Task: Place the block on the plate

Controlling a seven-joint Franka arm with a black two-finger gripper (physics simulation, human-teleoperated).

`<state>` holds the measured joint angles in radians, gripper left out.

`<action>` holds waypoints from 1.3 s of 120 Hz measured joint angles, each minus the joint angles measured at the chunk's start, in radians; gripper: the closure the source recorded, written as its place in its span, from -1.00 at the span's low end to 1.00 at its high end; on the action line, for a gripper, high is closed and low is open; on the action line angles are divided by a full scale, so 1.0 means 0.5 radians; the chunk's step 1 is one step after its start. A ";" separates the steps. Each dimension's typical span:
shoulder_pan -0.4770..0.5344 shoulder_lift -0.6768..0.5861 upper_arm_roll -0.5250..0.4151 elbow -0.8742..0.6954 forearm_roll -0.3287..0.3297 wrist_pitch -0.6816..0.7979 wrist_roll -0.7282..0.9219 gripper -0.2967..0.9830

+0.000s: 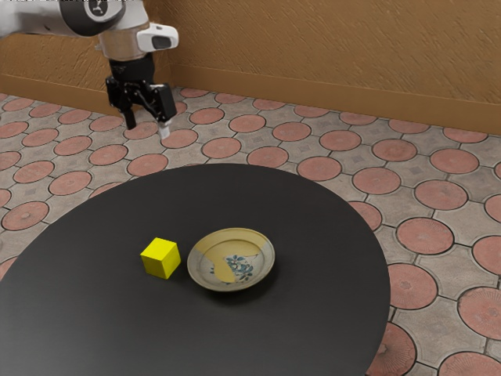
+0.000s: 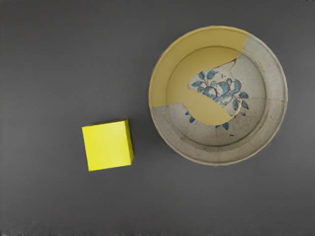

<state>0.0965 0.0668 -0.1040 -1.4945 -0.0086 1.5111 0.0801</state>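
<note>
Sitting as a plain, bright yellow, cube-shaped block on the round black table, showing sharp edges and a darker-shaded side, and lying just beside, but apart from, the shallow, round ceramic plate with its yellow patch and blue flowers. Reaching in from the exterior view's upper left with the white arm, hanging the black two-finger gripper high and downward, well apart from both, and holding its fingers wide.
</note>
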 joint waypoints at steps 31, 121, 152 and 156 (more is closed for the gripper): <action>0.007 0.036 0.005 -0.069 0.001 0.059 -0.056 -0.54; 0.004 0.625 0.270 -0.397 -0.186 0.672 -0.045 -0.54; 0.002 0.530 0.272 -0.637 -0.212 0.883 -0.006 -0.54; 0.001 0.510 0.272 -0.673 -0.210 0.909 0.000 -0.54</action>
<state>0.0970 0.3220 0.0322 -1.8310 -0.1138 1.9654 0.0803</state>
